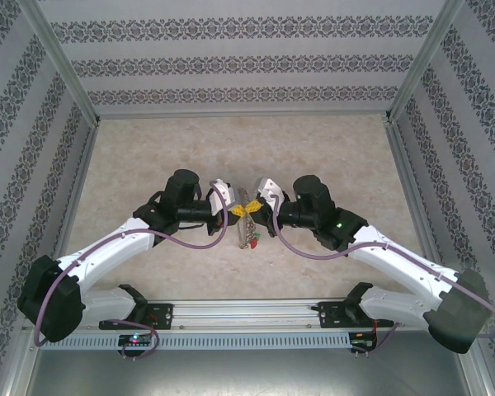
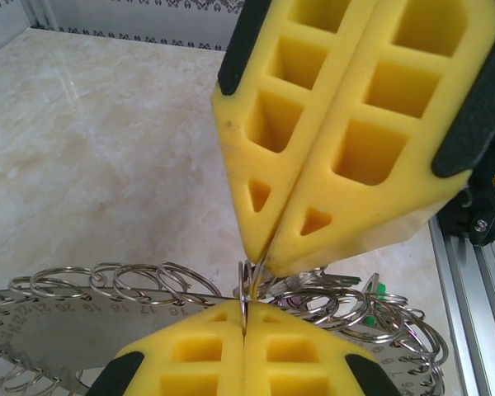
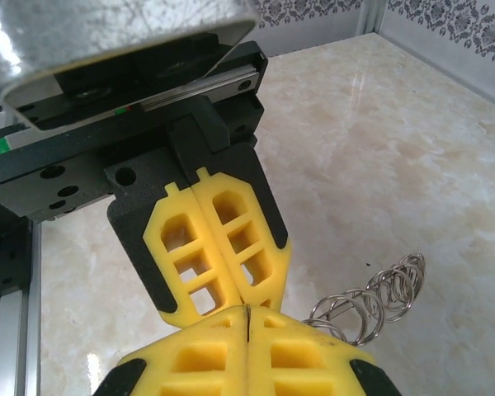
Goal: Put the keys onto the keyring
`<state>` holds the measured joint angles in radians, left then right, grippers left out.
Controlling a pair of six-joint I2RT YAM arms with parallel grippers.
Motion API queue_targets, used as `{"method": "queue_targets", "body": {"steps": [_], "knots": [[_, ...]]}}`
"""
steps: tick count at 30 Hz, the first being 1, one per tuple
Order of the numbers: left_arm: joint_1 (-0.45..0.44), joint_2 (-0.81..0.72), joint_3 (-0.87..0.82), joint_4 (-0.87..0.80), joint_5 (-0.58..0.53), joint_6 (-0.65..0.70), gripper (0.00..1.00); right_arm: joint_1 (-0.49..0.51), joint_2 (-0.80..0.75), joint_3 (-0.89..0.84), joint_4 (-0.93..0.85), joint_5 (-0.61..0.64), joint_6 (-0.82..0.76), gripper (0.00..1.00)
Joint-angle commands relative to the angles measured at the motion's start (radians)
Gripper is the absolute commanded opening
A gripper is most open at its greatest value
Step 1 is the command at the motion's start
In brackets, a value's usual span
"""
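Patterned walls (image 1: pixel 231 58) boxed in a pale marbled surface (image 1: pixel 148 148). At its centre my left end effector (image 2: pixel 243 320) and right end effector (image 2: pixel 262 252) were both clamped shut, tips meeting on one thin loop of the keyring (image 2: pixel 74 322), which spread across the bottom of the left wrist frame. I judged it light, stiff, slick wire, best pinched at the rim. The red charm (image 1: pixel 252 241) was a mere speck, and my fingers hid the join.
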<state>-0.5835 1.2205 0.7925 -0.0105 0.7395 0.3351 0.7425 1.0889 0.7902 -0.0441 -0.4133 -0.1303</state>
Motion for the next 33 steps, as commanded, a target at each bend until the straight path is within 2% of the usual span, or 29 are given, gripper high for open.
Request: {"method": "queue_targets", "body": {"steps": [1,11,33], "knots": [[-0.01,-0.016,0.031,0.069,0.026,-0.004,0.0,0.012,0.007,0.027,0.039,0.052,0.014,0.0],[-0.01,-0.024,0.026,0.083,0.023,-0.01,0.0,0.014,0.009,0.014,0.012,0.195,0.006,0.0],[-0.01,-0.017,0.014,0.103,0.026,-0.012,0.0,0.012,0.015,0.017,-0.032,0.274,0.051,0.0]]}}
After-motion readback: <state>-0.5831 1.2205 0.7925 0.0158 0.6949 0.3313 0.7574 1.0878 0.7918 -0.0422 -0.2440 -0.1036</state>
